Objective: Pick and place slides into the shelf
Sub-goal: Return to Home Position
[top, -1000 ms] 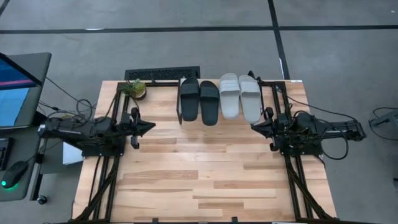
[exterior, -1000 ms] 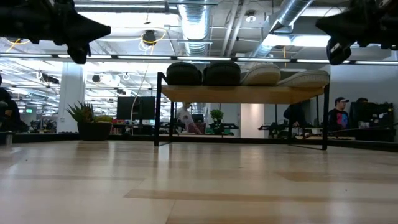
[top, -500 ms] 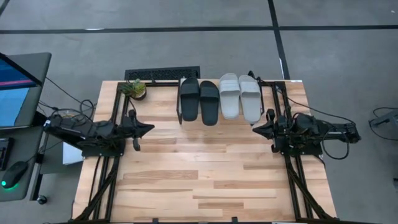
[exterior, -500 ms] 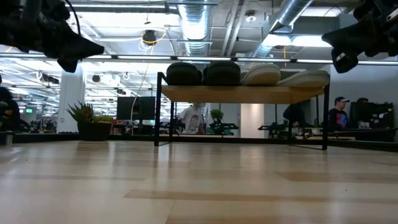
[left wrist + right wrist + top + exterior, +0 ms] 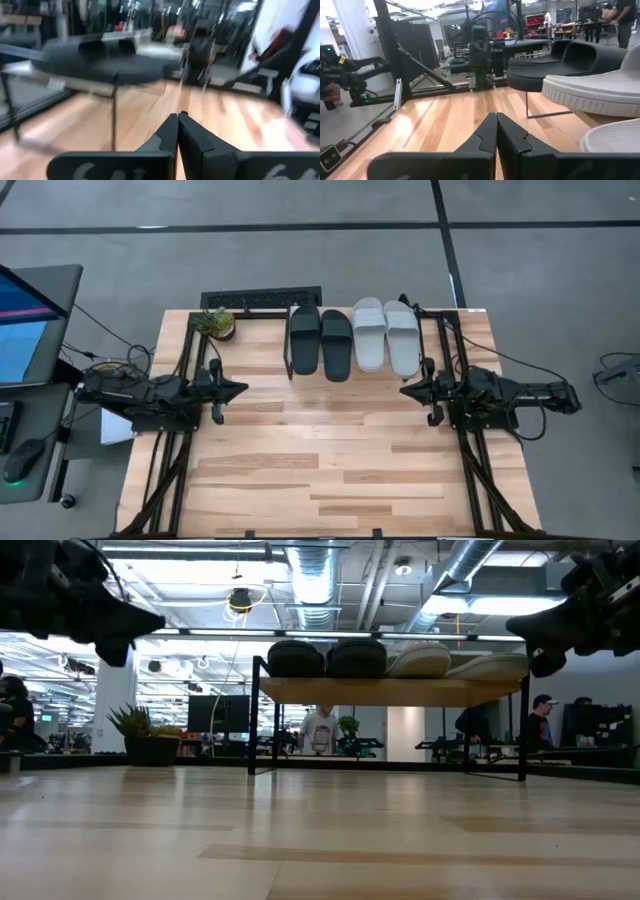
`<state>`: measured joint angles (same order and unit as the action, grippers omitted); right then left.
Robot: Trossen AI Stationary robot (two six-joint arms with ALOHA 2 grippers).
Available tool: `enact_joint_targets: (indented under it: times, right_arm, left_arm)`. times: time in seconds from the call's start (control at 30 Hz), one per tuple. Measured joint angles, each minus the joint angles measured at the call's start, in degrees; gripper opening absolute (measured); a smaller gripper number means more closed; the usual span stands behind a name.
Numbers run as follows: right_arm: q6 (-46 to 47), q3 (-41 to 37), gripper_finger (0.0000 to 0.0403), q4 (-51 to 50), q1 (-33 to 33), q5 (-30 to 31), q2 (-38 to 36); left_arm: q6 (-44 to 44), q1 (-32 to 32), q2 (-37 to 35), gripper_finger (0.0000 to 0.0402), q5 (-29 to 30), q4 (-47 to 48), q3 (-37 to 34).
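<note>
All the slides sit side by side on the shelf (image 5: 300, 370) at the table's far edge: two black ones (image 5: 321, 340) on the left, two light grey ones (image 5: 386, 335) on the right. In the low view the black slides (image 5: 327, 658) and grey slides (image 5: 455, 662) rest with their soles on the plank top (image 5: 390, 690). My left gripper (image 5: 243, 387) hovers shut near the table's left side, away from the shelf. My right gripper (image 5: 404, 390) hovers shut near the right side, just on the near side of the grey slides. In the wrist views the left gripper (image 5: 178, 116) and the right gripper (image 5: 496, 116) hold nothing.
A small potted plant (image 5: 218, 322) stands at the far left corner of the table, and a black keyboard (image 5: 260, 299) lies beyond the far edge. Black frame rails (image 5: 180, 450) run along both sides. People and desks show in the room behind.
Both grippers have drifted a little. The left one has sunk slightly and pulled back toward the table's left edge. The right one has sunk a little. The slides and shelf have stayed still.
</note>
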<state>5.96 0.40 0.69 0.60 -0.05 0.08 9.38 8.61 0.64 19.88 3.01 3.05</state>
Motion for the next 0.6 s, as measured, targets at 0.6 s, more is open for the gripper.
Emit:
enact_joint_targets:
  times: [0.6]
  right_arm:
    - [4.25,0.00,0.0000,-0.15,0.00,-0.07,2.33]
  left_arm:
    - [0.44,-3.27,1.45,0.0000,-3.55,-6.75,-2.30]
